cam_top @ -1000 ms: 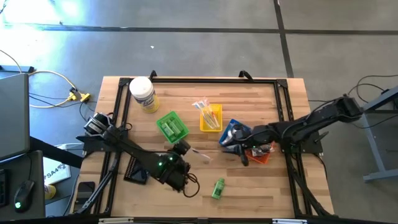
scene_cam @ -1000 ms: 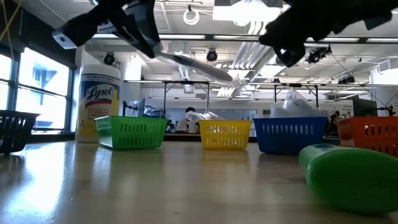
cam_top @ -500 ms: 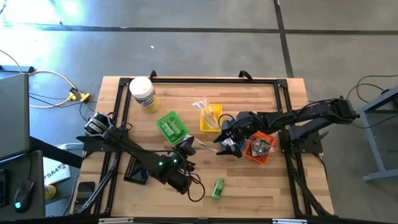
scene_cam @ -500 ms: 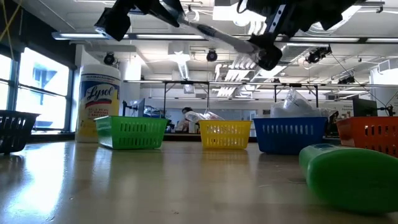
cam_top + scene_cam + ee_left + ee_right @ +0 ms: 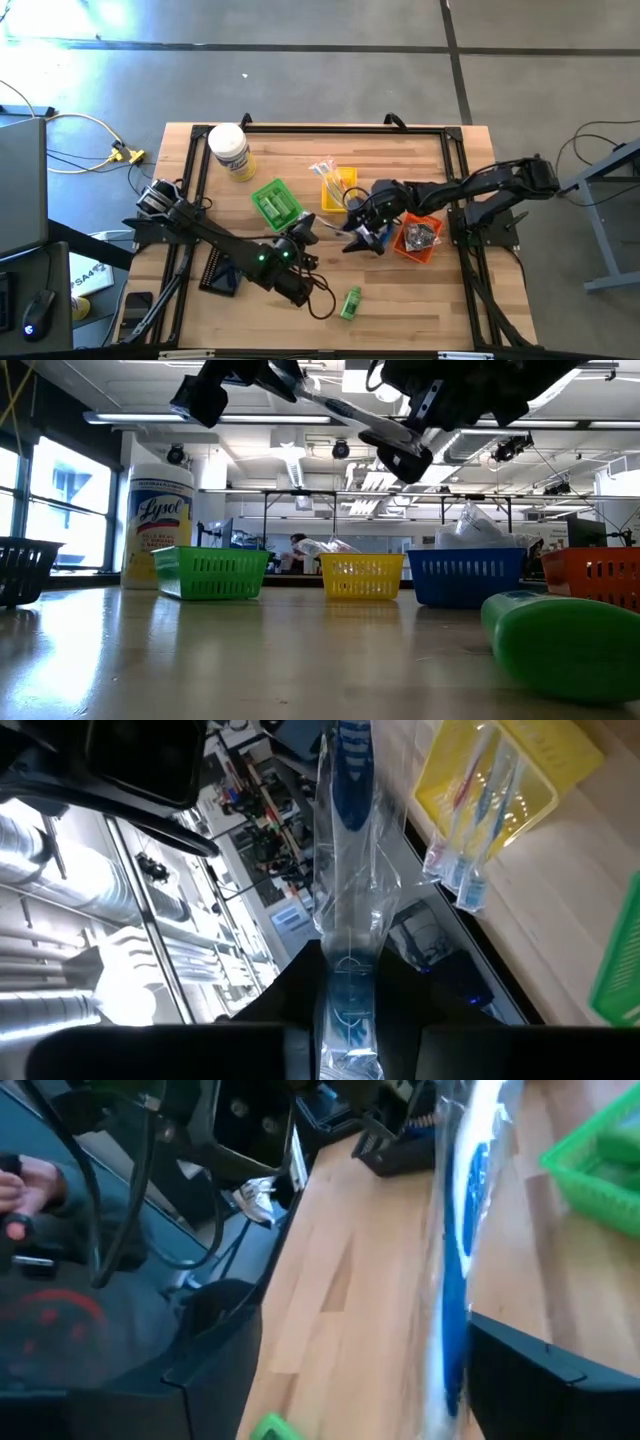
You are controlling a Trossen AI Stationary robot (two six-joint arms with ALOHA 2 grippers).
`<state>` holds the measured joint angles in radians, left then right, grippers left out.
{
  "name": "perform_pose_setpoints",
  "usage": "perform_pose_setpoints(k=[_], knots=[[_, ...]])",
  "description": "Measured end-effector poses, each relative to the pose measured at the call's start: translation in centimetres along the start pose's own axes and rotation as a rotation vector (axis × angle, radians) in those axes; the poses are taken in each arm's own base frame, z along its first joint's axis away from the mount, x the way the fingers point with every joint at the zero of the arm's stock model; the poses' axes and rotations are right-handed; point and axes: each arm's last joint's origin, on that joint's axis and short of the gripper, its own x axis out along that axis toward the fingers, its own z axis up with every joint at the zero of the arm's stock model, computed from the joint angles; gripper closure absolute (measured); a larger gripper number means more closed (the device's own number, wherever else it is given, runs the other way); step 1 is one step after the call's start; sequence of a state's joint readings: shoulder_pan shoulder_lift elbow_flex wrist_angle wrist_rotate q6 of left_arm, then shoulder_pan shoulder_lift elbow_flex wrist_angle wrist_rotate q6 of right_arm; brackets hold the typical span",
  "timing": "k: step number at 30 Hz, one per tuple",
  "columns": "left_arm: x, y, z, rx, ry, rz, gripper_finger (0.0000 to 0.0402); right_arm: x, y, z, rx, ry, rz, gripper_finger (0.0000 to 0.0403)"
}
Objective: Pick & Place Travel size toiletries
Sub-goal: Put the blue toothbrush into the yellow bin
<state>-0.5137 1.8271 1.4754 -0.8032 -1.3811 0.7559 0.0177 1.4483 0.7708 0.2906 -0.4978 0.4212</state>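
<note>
Two end effectors meet above the desk (image 5: pixel 420 290): the left end effector (image 5: pixel 350 1020) is clenched on a clear-wrapped toothbrush (image 5: pixel 350 870), while the right end effector (image 5: pixel 362 236) straddles its far end, not yet closed. Light, stiff, slippery wrap; best gripped across the handle.

left claw (image 5: pixel 348 1020) clamped on clear-wrapped toothbrush (image 5: pixel 350 870) | yellow tray (image 5: pixel 510 780) holds wrapped toothbrushes
</note>
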Motion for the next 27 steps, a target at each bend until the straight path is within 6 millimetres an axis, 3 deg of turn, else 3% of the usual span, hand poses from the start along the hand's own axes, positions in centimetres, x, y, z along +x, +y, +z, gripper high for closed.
perform_pose_setpoints(k=[5, 17, 21, 27], knots=[[0.31, 0.05, -0.05, -0.005, 0.008, -0.002, 0.0352, 0.11, 0.23, 0.14, -0.063, -0.026, -0.01, 0.0158], [0.33, 0.32, 0.21, -0.045, -0.019, -0.017, 0.0353, 0.04, -0.17, 0.18, -0.087, -0.051, -0.082, 0.0381], [0.33, 0.34, 0.23, -0.051, -0.02, -0.017, 0.0336, 0.08, -0.12, 0.21, -0.095, -0.059, -0.09, 0.0369], [-0.11, 0.25, 0.31, -0.05, -0.036, -0.02, 0.0259, 0.07, -0.04, 0.37, -0.109, -0.077, -0.098, 0.0362]])
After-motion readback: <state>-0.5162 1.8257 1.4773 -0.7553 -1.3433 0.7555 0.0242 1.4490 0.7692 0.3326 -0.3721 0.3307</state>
